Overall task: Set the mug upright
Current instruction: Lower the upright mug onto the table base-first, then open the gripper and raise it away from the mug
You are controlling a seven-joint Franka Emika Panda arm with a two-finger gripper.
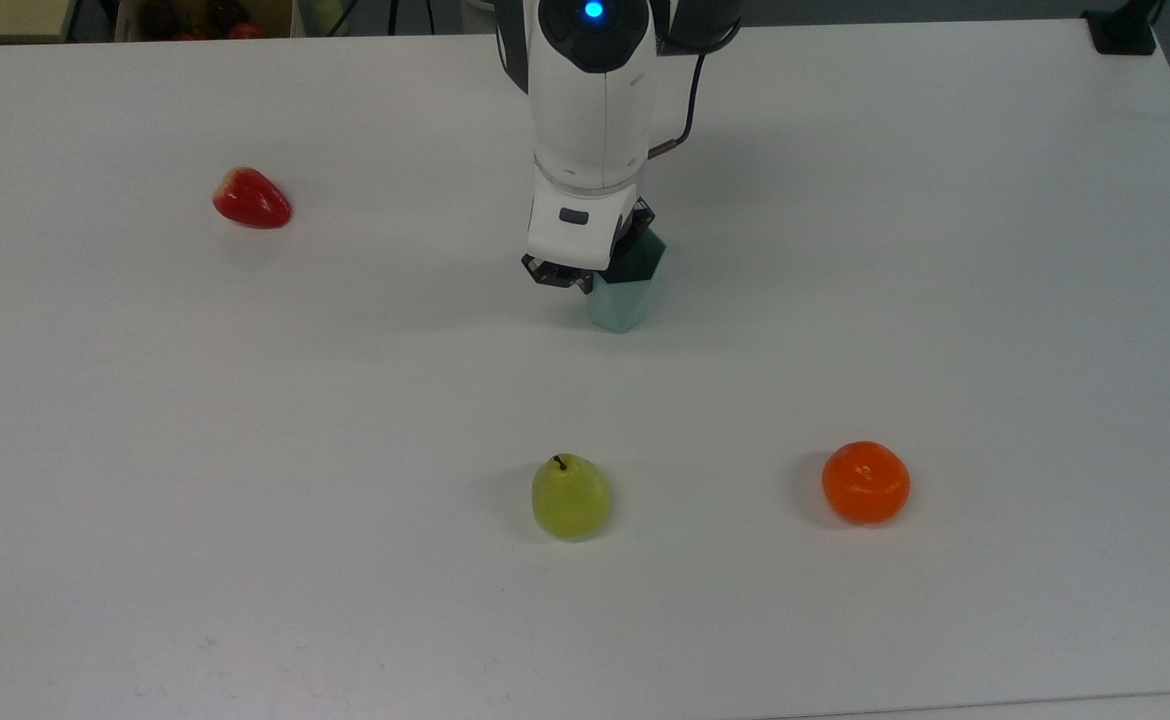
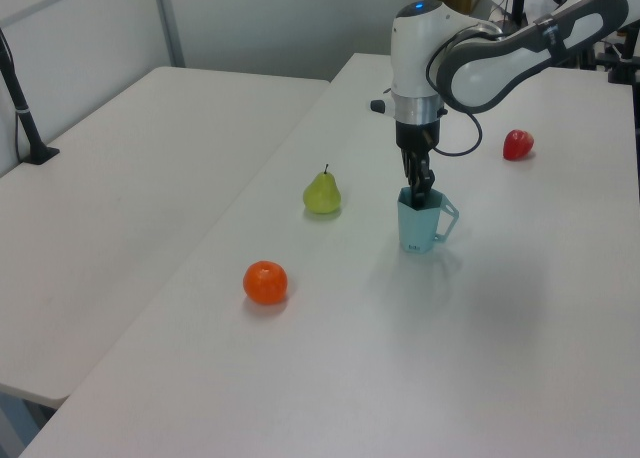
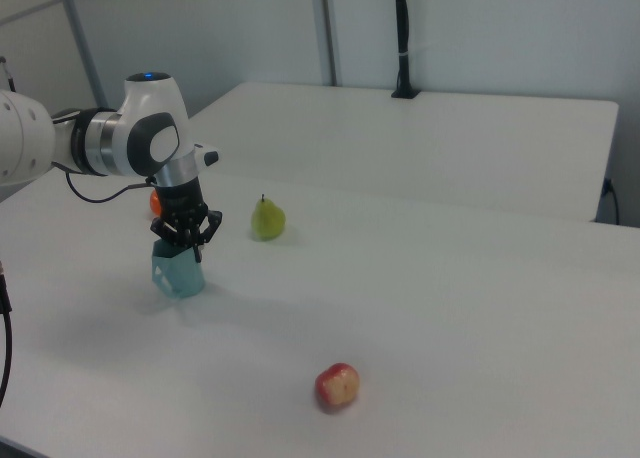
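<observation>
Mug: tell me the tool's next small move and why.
Probably open the tool and lift straight up. The mug stands upright with its base apparently on the table, while the tool grips its rim from above; letting go would likely finish the job.
</observation>
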